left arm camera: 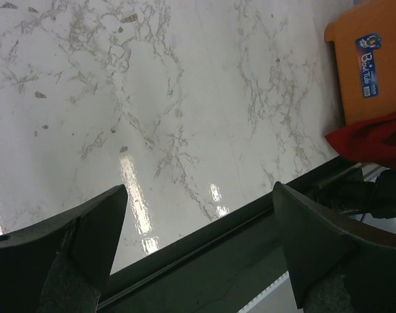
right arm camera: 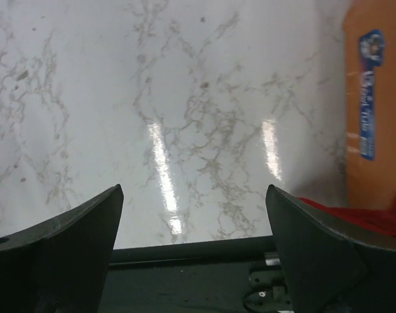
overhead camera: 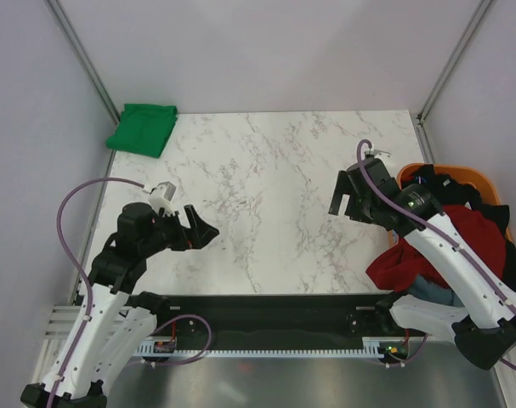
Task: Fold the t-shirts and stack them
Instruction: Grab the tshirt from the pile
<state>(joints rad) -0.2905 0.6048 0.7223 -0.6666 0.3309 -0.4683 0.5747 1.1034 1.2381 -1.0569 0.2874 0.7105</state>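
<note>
Both pairs of jaws stand spread wide and empty: the left gripper (overhead camera: 202, 229) above the table's (overhead camera: 275, 170) near-left part, the right gripper (overhead camera: 338, 197) by its right edge. A green t-shirt (overhead camera: 142, 127) lies folded at the far-left corner. A dark red t-shirt (overhead camera: 466, 242) drapes over the orange basket (overhead camera: 445, 172) beside the right edge, possibly atop grey-blue cloth (overhead camera: 429, 289).

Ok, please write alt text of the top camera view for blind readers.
The left arm and right arm hold open jaws above a marble table. A folded green t-shirt lies at its far left corner; a dark red t-shirt and black garments fill an orange basket at the right.
</note>
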